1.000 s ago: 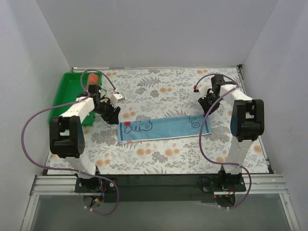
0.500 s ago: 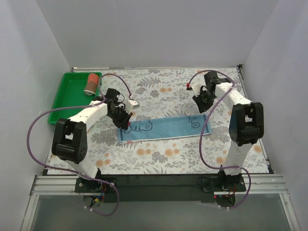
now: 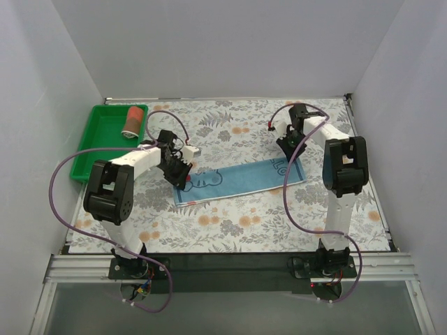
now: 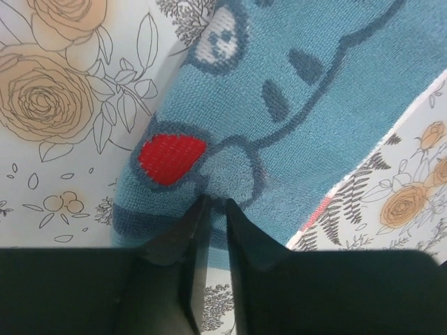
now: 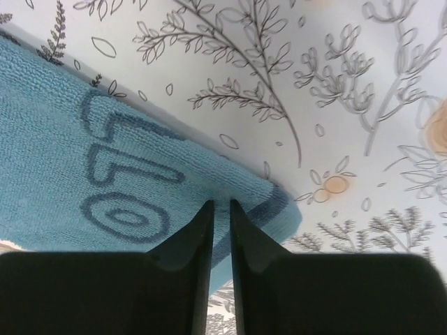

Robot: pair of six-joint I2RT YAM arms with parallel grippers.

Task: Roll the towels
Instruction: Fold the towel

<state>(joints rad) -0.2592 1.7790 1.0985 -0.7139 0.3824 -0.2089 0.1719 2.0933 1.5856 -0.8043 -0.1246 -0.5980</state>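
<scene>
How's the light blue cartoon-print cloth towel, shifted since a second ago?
Yes. The light blue towel has skewed: its right end swung toward the far edge of the table, while its left end barely shifted relative to the green plastic tray.

Far strip: bare table (image 3: 230, 125) runs between the back wall (image 3: 223, 49) and the blue towel (image 3: 237, 183); open from side to side.
Near strip: bare table between the towel and the arm bases.
Towel left end: under the left hand (image 4: 215, 204), fingers slightly open over the cloth.
Towel far-right corner: under the right hand (image 5: 221, 206), fingers slightly open at the edge.
Far-left corner: green tray (image 3: 82, 143) with a rolled towel (image 3: 132, 121); its raised rim blocks low passes.
Left side: purple cable (image 3: 59, 178) loops outward.
</scene>
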